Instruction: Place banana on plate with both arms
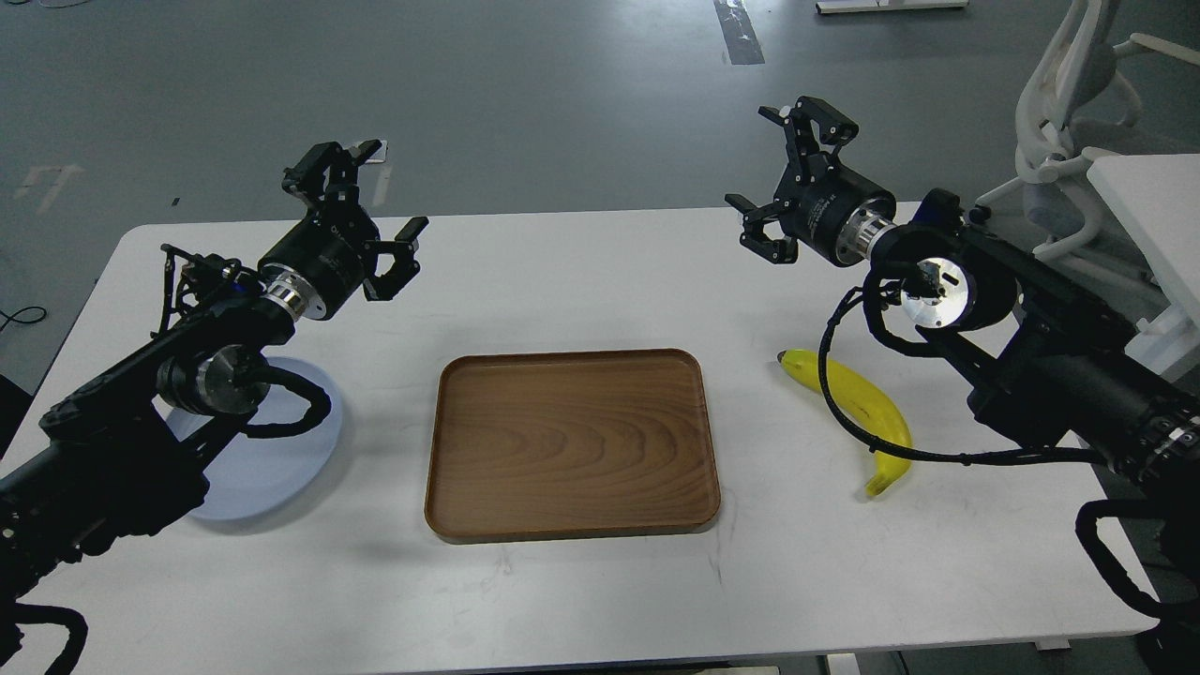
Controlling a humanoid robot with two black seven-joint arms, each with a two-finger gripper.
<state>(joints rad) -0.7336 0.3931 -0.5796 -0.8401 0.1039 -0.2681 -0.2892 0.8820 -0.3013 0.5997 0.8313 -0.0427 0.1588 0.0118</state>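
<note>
The yellow banana (862, 412) lies on the white table at the right, partly crossed by a black cable of my right arm. The pale blue-grey plate (281, 459) rests at the left, largely covered by my left arm. My left gripper (366, 202) hovers above the table behind the plate, fingers spread open and holding nothing. My right gripper (783, 178) hangs above the far right of the table, well behind the banana, also open and empty.
A rectangular brown wooden tray (450, 441) sits in the middle of the table, between plate and banana. A white chair (1069, 141) and a white desk corner (1153, 216) stand off the table's right side.
</note>
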